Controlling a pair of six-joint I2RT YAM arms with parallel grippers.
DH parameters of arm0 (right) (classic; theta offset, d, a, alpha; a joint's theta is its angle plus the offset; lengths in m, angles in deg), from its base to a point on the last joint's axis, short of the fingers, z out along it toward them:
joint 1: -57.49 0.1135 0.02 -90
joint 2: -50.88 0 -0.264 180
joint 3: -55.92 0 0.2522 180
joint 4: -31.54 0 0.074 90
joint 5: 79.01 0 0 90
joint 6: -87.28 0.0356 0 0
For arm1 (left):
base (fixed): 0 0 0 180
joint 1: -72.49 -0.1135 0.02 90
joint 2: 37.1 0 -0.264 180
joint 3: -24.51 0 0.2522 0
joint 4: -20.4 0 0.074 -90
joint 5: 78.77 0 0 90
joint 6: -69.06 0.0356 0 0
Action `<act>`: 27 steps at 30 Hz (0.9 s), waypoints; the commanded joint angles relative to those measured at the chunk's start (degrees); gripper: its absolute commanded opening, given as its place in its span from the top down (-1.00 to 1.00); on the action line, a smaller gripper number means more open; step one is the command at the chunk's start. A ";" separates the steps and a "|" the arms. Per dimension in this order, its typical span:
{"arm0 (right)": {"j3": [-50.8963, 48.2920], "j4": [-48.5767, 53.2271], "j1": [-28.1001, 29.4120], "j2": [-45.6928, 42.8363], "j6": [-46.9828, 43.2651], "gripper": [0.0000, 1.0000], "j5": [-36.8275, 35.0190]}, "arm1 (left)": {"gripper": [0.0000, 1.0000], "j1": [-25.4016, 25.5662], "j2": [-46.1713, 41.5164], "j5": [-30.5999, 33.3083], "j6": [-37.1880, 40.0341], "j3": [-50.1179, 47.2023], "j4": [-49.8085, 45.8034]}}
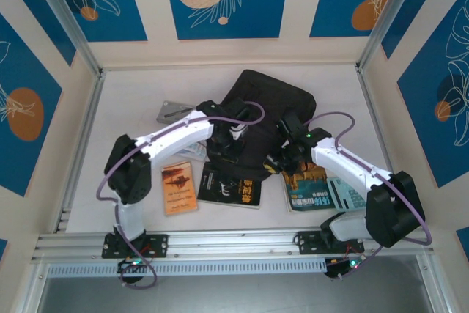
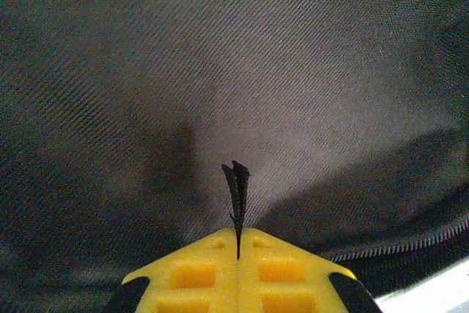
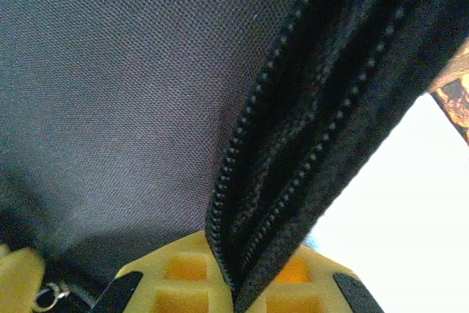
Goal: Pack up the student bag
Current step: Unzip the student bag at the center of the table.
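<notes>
In the top view, a black backpack (image 1: 275,100) is seen lying flat on the white table (image 1: 132,108), toward the far middle of it. The left gripper (image 1: 226,153) is placed at the near left edge of the backpack and the right gripper (image 1: 277,162) at its near right edge. Three books are laid in front of the backpack: an orange book (image 1: 179,188), a black book (image 1: 231,187) just beside it, and a teal book (image 1: 322,190) partly hidden under the right arm. A grey item (image 1: 171,113) is seen left of the backpack.

In the left wrist view, the left fingers (image 2: 194,273) are pressed together, and a thin black strip is pinched between them.

In the right wrist view, the right fingers (image 3: 183,284) are closed on the backpack's zipper edge (image 3: 253,144), which is clamped between them. A book corner (image 3: 454,97) is seen at the right, above the white table
</notes>
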 commanded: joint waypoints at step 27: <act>-1.76 -0.49 0.73 -5.34 -3.54 1.00 -6.72 | 0.00 -1.19 1.36 0.34 -7.84 9.96 -5.37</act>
